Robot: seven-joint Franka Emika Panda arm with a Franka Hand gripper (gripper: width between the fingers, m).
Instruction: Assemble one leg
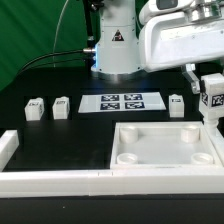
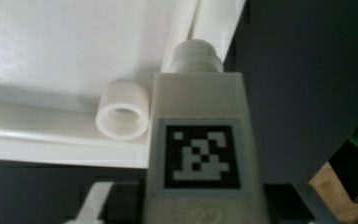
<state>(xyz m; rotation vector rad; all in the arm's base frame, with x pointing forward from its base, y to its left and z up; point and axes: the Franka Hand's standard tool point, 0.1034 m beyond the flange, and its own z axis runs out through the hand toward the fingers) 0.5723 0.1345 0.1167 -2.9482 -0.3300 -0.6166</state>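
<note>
Your leg (image 1: 212,98) hangs upright over the tray-like tabletop's (image 1: 165,152) far corner, at the exterior view's right. Its tip sits just beside a round socket (image 2: 123,115); contact can't be told. The hand (image 1: 207,80) is pinched on its upper end. Three spare legs (image 1: 35,108) (image 1: 61,106) (image 1: 177,102) lie on the counter (image 1: 60,135), flanking the marker board (image 1: 122,102).
</note>
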